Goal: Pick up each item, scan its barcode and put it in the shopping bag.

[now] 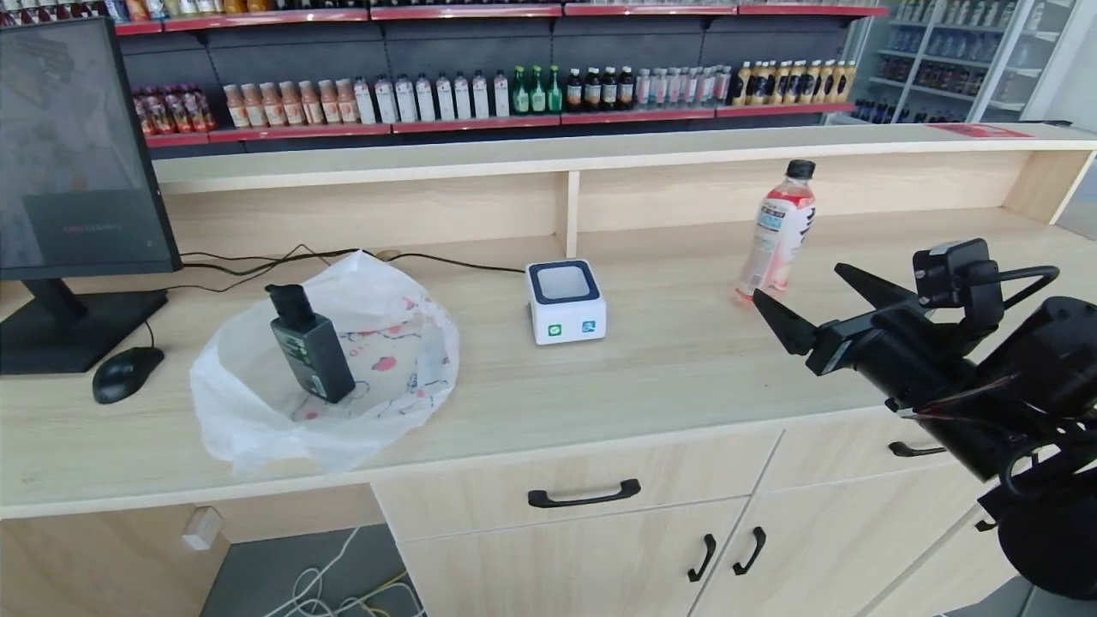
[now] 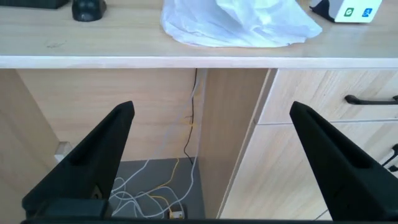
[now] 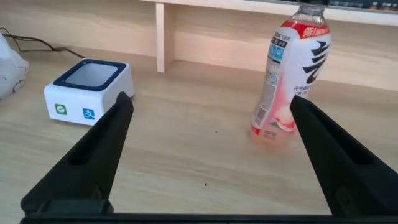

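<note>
Wooden counter [image 1: 668, 377] spans mid-frame. Monitor [image 1: 77, 146] upper left. White shopping bag [image 1: 257, 411] left of centre, lying open, dark boxy item [image 1: 310, 347] inside. Right gripper [image 1: 799, 283] at right, spread wide, empty, near the upright pink bottle [image 1: 778, 230] at upper right. Left gripper [image 2: 211, 107] spread wide, empty, facing the cabinet front. White scanner [image 1: 564, 300] centre. Mouse [image 1: 127, 374] far left.

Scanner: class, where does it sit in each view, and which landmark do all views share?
Head view: scanner on the counter, between bag and bottle.
Left wrist view: scanner on the counter, beside the bag.
Right wrist view: scanner on the counter, apart from the bottle.
Shared landmark: the counter.
</note>
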